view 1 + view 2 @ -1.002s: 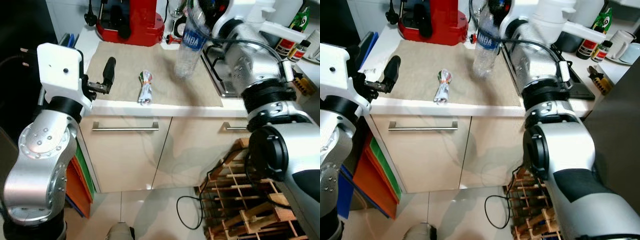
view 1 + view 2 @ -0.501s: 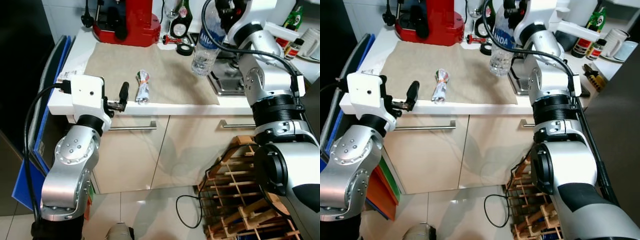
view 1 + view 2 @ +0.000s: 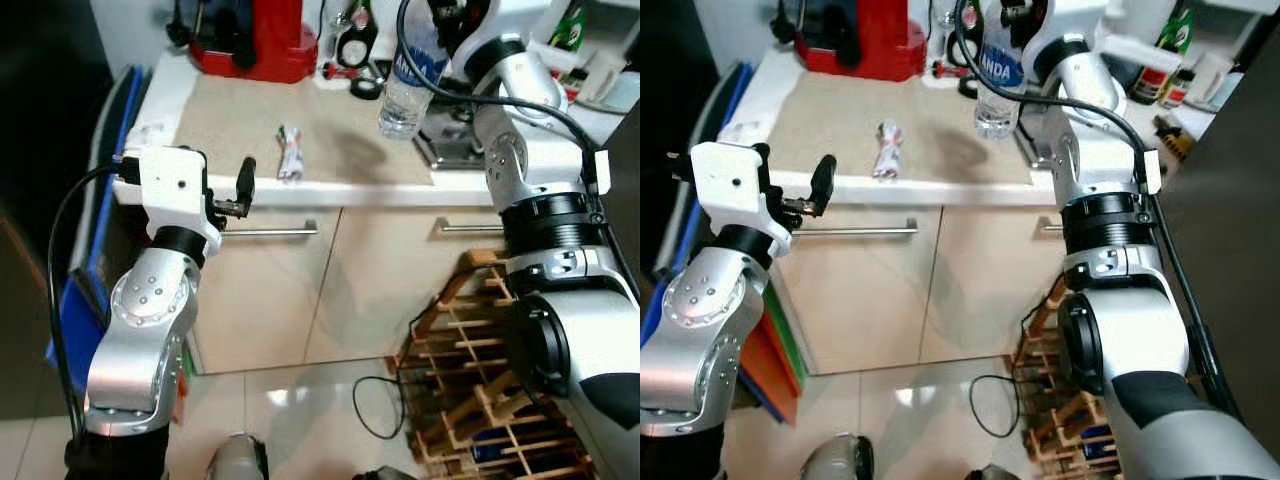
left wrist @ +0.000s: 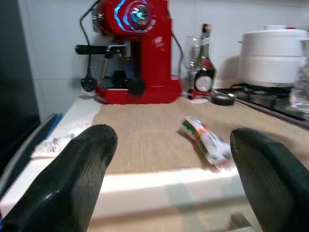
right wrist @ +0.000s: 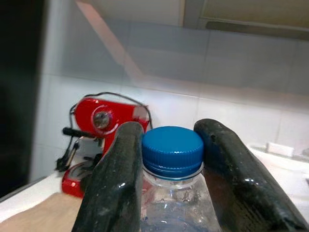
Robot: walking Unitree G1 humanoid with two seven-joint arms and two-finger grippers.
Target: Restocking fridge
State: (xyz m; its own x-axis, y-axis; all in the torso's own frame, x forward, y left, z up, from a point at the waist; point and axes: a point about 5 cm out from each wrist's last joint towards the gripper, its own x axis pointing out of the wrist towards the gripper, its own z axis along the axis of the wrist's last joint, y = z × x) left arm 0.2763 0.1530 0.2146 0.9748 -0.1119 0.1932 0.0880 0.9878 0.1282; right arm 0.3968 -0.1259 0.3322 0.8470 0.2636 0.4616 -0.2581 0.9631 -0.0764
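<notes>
Water bottle [image 3: 404, 88], clear plastic with a blue cap [image 5: 172, 146] and blue label, upright at about one o'clock on the counter, at the far right edge of the beige mat [image 3: 270, 125], just beside the stove [image 3: 455, 150]. Long axis vertical, base at or just above the mat; cannot tell which. Clamped at the neck by the right gripper [image 5: 171, 166], one black finger [image 5: 118, 179] pressed on each side just under the cap, reaching in from the side. Clearly the nearer arm, already in possession. Judged stage: bottle secured, carry to the fridge not yet done; fridge itself nowhere to be placed from these views.

Left gripper [image 4: 176, 181] spread wide and holding nothing, poised at the near counter edge around ten o'clock, well apart from the bottle. Directly ahead of its fingers, a small rolled packet [image 3: 290, 153] lying flat on the mat, long axis running roughly away from the counter edge. Beyond, at twelve o'clock, a red coffee machine [image 4: 135, 50].

Likely need next: straight lift, keeping the bottle plumb, since a neck grip lets the body swing.
</notes>
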